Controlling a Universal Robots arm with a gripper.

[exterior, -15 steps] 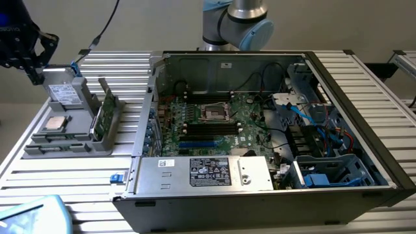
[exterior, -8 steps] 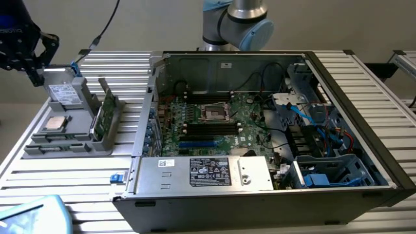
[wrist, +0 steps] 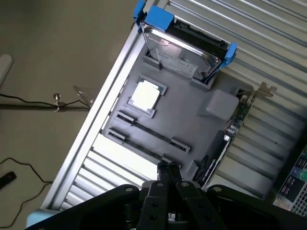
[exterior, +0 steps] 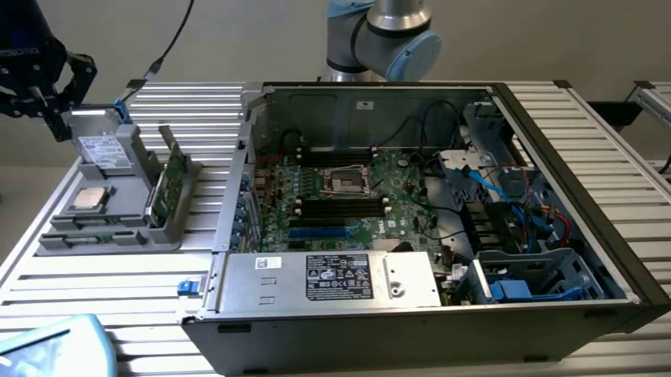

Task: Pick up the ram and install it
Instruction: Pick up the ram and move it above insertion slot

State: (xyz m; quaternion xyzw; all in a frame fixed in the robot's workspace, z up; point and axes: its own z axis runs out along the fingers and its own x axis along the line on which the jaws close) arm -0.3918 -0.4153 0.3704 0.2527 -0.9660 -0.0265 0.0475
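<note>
The ram (exterior: 163, 196) is a thin dark stick standing on edge in the front of the grey holder (exterior: 126, 228), at the exterior view's left of the computer case. In the wrist view the ram (wrist: 216, 155) appears edge-on between the holder's (wrist: 192, 120) low clips. My gripper (exterior: 55, 124) hangs above the table's far left corner, behind the holder and apart from the ram. Its black fingers (wrist: 163, 171) are pressed together with nothing between them. Black memory slots (exterior: 341, 206) lie on the motherboard (exterior: 398, 224) inside the open case.
The holder also carries a silver drive with blue tabs (wrist: 184, 45), a square silver processor (wrist: 145, 95) and a green card with a metal bracket (wrist: 243, 111). The case walls (exterior: 236, 181), power supply (exterior: 330, 279) and cables (exterior: 514, 196) crowd the motherboard.
</note>
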